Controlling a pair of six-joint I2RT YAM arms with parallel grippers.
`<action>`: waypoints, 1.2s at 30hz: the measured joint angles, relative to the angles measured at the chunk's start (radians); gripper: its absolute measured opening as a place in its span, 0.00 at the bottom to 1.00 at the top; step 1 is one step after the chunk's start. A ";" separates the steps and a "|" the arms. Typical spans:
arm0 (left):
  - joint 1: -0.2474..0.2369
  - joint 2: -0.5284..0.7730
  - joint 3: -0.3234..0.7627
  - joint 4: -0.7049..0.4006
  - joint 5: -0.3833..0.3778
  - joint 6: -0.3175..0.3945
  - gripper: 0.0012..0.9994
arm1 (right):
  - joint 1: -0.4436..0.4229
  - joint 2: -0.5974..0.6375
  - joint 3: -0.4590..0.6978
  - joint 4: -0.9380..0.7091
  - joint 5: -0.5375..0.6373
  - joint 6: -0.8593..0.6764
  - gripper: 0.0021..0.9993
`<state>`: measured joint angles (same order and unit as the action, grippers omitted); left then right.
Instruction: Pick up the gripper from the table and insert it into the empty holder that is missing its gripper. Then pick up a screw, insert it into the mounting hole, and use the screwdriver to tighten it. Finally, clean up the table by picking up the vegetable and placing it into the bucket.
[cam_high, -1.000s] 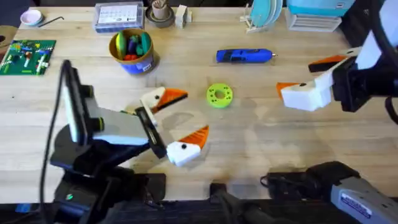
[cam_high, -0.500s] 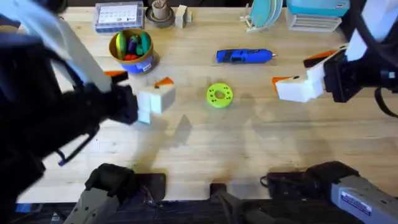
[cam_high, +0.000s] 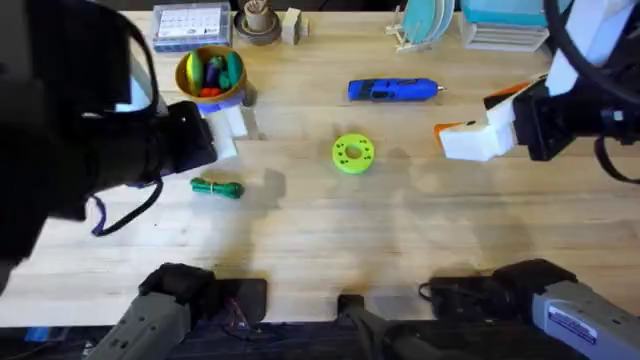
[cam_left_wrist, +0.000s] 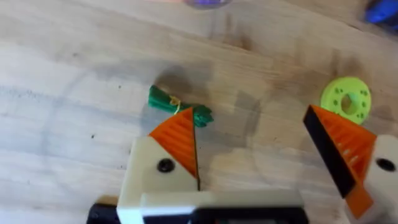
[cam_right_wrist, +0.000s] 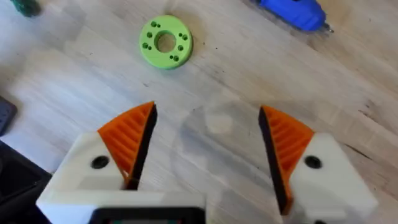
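The green bean-like vegetable (cam_high: 218, 188) lies on the wood table, left of centre. My left gripper (cam_high: 228, 133) hangs open between it and the bucket (cam_high: 211, 82), which is blue with a yellow rim and has colourful items inside. In the left wrist view the vegetable (cam_left_wrist: 180, 111) lies just beyond my left gripper (cam_left_wrist: 261, 149), apart from its orange-padded fingers (cam_left_wrist: 177, 140). The blue screwdriver (cam_high: 392, 90) lies at the back centre. My right gripper (cam_high: 475, 112) is open at the right with nothing between its pads (cam_right_wrist: 283, 143). Loose gripper and screw are out of view.
A bright green round disc with holes (cam_high: 352, 153) lies mid-table; it shows as disc (cam_right_wrist: 165, 42) and disc (cam_left_wrist: 346, 99) in the wrist views. Along the back edge stand a clear box (cam_high: 190, 25), a brown dish (cam_high: 258, 25) and a plate rack (cam_high: 425, 25).
My left arm rose toward the camera and swung back-left toward the bucket. The vegetable has come into view on the table. The right gripper drifted slightly back.
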<state>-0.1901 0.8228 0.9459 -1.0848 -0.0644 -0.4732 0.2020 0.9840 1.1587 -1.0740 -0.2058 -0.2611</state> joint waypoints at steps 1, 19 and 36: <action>0.012 0.026 0.000 -0.011 -0.016 -0.051 0.99 | 0.000 0.000 0.000 0.000 0.000 0.000 1.00; 0.323 0.409 -0.001 -0.046 0.051 -0.515 0.99 | 0.000 0.000 0.000 0.000 0.000 0.000 0.99; 0.323 0.573 -0.177 0.158 0.099 -0.748 0.99 | 0.000 0.000 0.000 0.001 0.000 0.000 1.00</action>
<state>0.1326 1.3956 0.7692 -0.9264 0.0341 -1.2209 0.2020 0.9840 1.1587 -1.0733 -0.2058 -0.2611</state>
